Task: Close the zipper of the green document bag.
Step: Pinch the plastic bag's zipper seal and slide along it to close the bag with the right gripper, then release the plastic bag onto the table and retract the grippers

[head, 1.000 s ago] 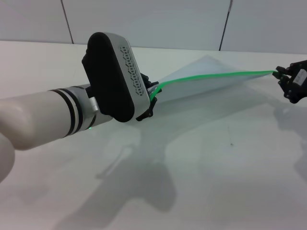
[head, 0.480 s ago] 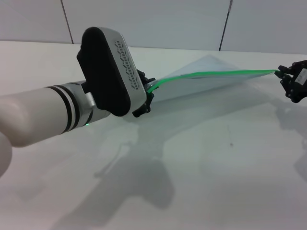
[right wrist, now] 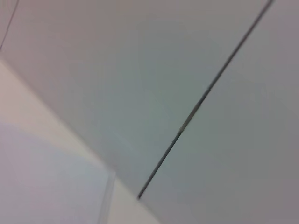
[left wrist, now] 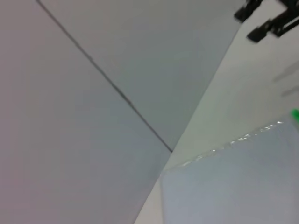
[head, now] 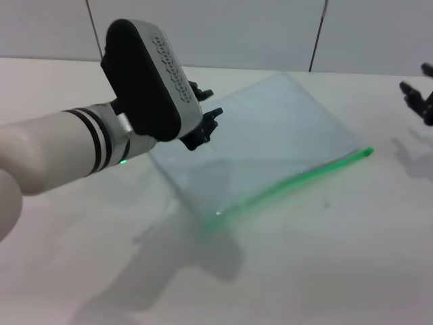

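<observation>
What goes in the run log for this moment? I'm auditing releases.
green document bag: flat on table | zipper: near edge | left gripper: open, above bag | right gripper: open, clear

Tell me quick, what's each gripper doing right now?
Left gripper: open, holding nothing, above the green document bag.
Right gripper: open, holding nothing, off to the side.

Right tool [head: 421, 95]: cut off by the head view's edge.
Zipper [head: 291, 181] slider: too blurred to be located.
</observation>
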`<state>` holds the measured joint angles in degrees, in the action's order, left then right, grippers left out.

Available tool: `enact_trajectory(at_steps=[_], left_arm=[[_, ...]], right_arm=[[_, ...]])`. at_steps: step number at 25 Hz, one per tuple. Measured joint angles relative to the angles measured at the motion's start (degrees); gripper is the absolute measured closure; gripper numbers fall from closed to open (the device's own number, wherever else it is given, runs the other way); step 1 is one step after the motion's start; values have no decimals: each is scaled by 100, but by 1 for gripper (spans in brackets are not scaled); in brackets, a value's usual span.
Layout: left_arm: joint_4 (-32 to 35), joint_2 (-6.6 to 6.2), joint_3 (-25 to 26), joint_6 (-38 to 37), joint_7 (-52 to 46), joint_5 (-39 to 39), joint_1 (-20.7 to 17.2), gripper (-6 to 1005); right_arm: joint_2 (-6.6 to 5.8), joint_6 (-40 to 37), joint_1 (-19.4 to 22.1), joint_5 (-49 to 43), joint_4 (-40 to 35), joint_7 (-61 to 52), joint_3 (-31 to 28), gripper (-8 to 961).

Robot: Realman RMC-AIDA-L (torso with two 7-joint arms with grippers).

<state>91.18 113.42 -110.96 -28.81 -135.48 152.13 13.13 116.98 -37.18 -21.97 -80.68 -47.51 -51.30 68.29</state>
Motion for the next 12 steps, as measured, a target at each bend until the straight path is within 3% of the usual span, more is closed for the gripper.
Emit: enact_trajectory(at_steps=[6, 12], left_arm=[[-43, 200, 267, 408, -107, -176, -94, 615], [-667, 259, 232, 2746, -134, -1139, -381, 389]], right_arm=[[31, -912, 687, 2472, -413, 767, 483, 512], [45, -1068, 775, 5626, 56, 2778, 1939, 377]])
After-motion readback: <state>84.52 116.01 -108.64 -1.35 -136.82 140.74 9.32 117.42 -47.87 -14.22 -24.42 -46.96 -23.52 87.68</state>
